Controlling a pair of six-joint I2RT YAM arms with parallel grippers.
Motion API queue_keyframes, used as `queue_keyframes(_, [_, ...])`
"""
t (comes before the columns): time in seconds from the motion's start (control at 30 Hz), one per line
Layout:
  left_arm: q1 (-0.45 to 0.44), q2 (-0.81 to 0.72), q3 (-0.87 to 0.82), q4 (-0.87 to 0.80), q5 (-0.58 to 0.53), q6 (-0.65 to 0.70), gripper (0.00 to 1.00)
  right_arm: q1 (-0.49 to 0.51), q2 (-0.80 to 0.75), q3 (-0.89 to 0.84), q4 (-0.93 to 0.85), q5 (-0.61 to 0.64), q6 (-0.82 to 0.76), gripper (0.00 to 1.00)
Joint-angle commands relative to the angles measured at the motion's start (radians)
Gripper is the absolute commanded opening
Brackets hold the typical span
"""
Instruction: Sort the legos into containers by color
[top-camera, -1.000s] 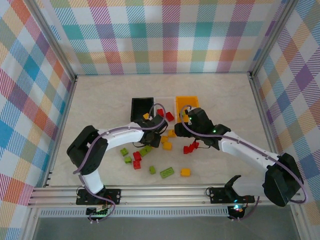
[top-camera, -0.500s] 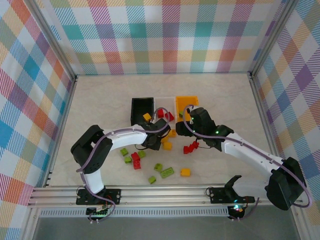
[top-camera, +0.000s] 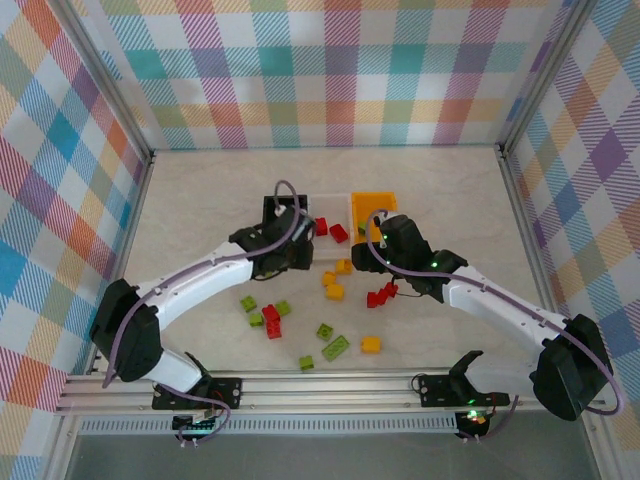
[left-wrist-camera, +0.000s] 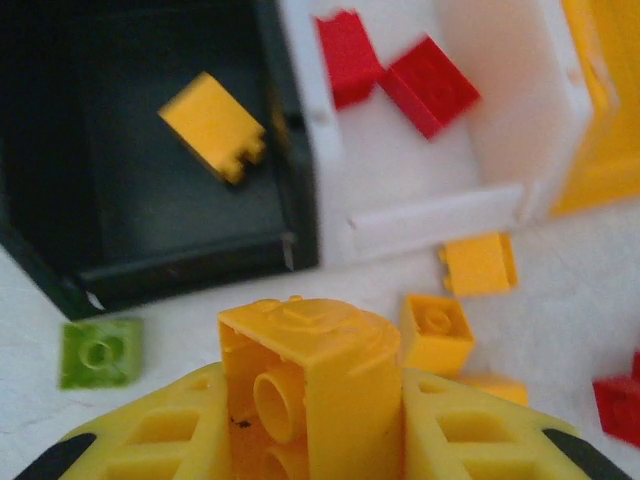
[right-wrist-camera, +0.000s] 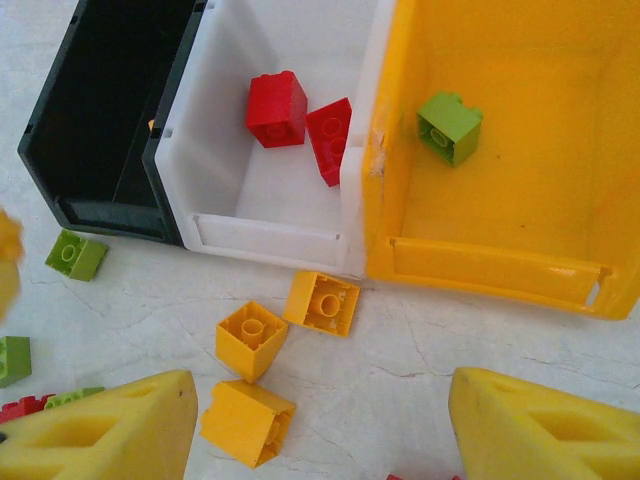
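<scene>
My left gripper (left-wrist-camera: 310, 405) is shut on a yellow-orange lego (left-wrist-camera: 335, 385) and holds it above the table just in front of the black container (left-wrist-camera: 180, 270). That container holds one yellow lego (left-wrist-camera: 213, 125). The white container (right-wrist-camera: 265, 245) has two red legos (right-wrist-camera: 277, 108) inside, and the orange container (right-wrist-camera: 480, 265) has one green lego (right-wrist-camera: 449, 127). My right gripper (right-wrist-camera: 320, 420) hangs open over the table in front of the white and orange containers, with nothing between its fingers. Three yellow legos (right-wrist-camera: 250, 338) lie below it. From above, the left gripper (top-camera: 292, 250) covers part of the black container (top-camera: 272, 208).
Loose legos are scattered on the near table: red ones (top-camera: 378, 295) under the right arm, several green ones (top-camera: 335, 347), a yellow one (top-camera: 371, 344) and red ones (top-camera: 272, 320). A green lego (right-wrist-camera: 76, 254) lies at the black container's front. Checked walls close in three sides.
The left jaws closed on a yellow lego among the loose pieces, and the arm lifted it and swung back-left to the black container. The right arm stayed still.
</scene>
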Motion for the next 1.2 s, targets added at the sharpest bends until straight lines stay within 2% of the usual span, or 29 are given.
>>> queue_keyframes(0.0, [0.125,0.094,0.091,0.015,0.027,-0.027,0.29,-0.001,-0.005,-0.006,-0.004,-0.001,0.008,0.68])
queue_keyframes(0.2, [0.224,0.230,0.211,0.015,0.047,-0.040,0.31,-0.001,-0.013,-0.006,-0.023,-0.015,0.003,0.68])
queue_keyframes(0.3, [0.234,0.289,0.265,-0.004,0.052,-0.037,0.46,-0.001,-0.016,-0.007,-0.034,-0.027,0.002,0.69])
queue_keyframes(0.37, [0.233,0.312,0.292,-0.012,0.056,-0.036,0.59,-0.001,-0.020,-0.006,-0.040,-0.033,-0.001,0.70])
queue_keyframes(0.5, [0.233,0.302,0.317,-0.012,0.086,-0.048,0.74,-0.001,-0.031,-0.009,-0.051,-0.052,-0.007,0.71])
queue_keyframes(0.7, [0.217,0.156,0.255,0.030,0.171,-0.065,0.89,0.010,-0.015,-0.009,-0.069,-0.164,-0.040,0.72])
queue_keyframes(0.77, [0.198,0.090,0.207,0.047,0.195,-0.067,1.00,0.043,0.002,-0.008,-0.089,-0.185,-0.052,0.72])
queue_keyframes(1.0, [0.111,-0.155,-0.033,0.083,0.217,-0.106,1.00,0.273,0.120,-0.045,-0.120,-0.186,-0.037,0.72])
queue_keyframes(1.17, [0.100,-0.311,-0.201,0.106,0.223,-0.158,1.00,0.420,0.237,-0.017,-0.116,-0.124,-0.038,0.71])
